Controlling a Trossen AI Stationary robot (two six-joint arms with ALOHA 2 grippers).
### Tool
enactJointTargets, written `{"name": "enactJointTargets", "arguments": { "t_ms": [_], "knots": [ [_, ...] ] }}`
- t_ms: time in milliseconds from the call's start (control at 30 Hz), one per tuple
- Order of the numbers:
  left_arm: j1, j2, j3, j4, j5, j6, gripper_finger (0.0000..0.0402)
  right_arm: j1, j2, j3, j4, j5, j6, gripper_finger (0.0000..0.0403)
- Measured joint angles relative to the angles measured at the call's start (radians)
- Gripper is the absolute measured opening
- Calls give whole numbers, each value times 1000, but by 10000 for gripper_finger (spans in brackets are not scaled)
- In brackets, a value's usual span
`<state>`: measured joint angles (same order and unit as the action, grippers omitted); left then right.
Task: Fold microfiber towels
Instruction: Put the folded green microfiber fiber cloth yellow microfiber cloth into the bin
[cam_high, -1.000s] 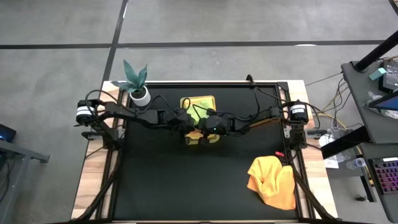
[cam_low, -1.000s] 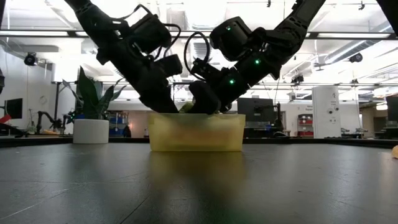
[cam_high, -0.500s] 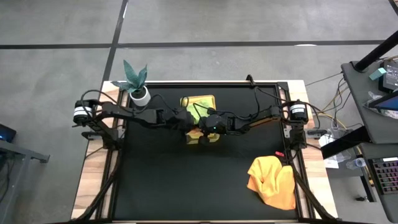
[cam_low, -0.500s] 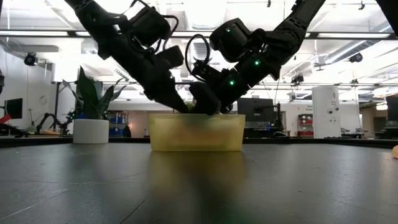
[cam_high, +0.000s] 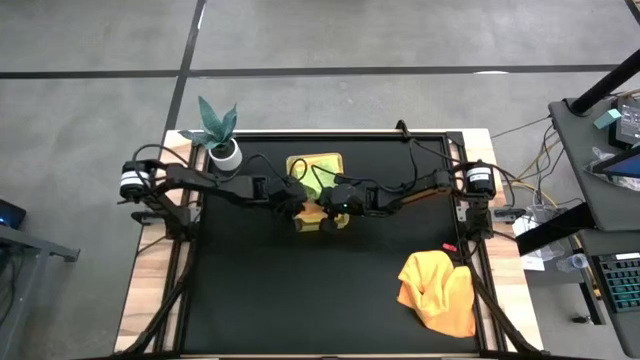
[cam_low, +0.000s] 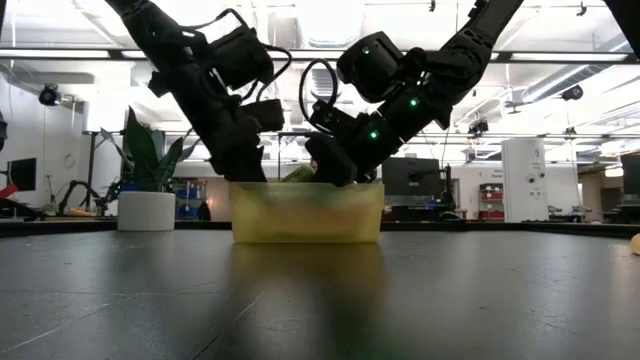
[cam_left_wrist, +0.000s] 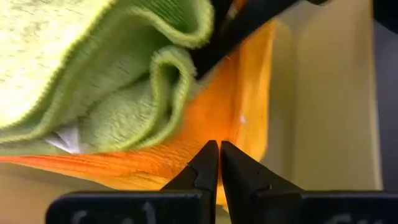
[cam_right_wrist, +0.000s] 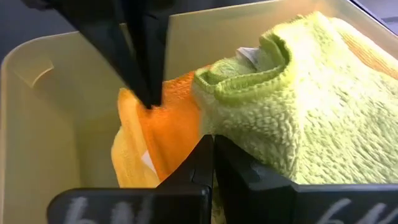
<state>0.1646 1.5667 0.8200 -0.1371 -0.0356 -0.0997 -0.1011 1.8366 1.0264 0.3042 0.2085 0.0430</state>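
Over the yellow-green tray (cam_high: 296, 222) near the table's (cam_high: 250, 300) centre, the left hand (cam_left_wrist: 219, 163) and right hand (cam_right_wrist: 211, 155) met with fingers pressed shut, gripping nothing visible. The left tips sat against an orange towel (cam_left_wrist: 205, 118) tucked under a light green towel (cam_right_wrist: 292, 118) inside the tray, the right tips against the green one. Another orange towel (cam_high: 438, 290) lay crumpled toward four o'clock. A potted plant (cam_high: 221, 135) stood at ten o'clock.

No readable text, label, brand, number or sign appears in any view; pale marks on the dark bars at the wrist pictures' lower edges are too blurred to read.
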Motion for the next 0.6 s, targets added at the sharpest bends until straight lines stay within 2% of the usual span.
{"name": "enactJointTargets", "arguments": {
  "t_ms": [100, 300, 467, 600],
  "knots": [
    [-1, -14, 0, -3, 40, 0, 5, -3, 0, 0, -1, 0, 7, 8],
    [-1, -40, 13, -5, 56, 7, 5, -2, -10, 0, -2, -1, -6, 8],
    [-1, -100, 17, -6, 56, 75, 5, 9, -50, 1, -2, -53, -47, 8],
    [1, -165, 17, 3, -17, 151, 5, 21, -87, 13, -23, -120, -76, 8]
  ]
}}
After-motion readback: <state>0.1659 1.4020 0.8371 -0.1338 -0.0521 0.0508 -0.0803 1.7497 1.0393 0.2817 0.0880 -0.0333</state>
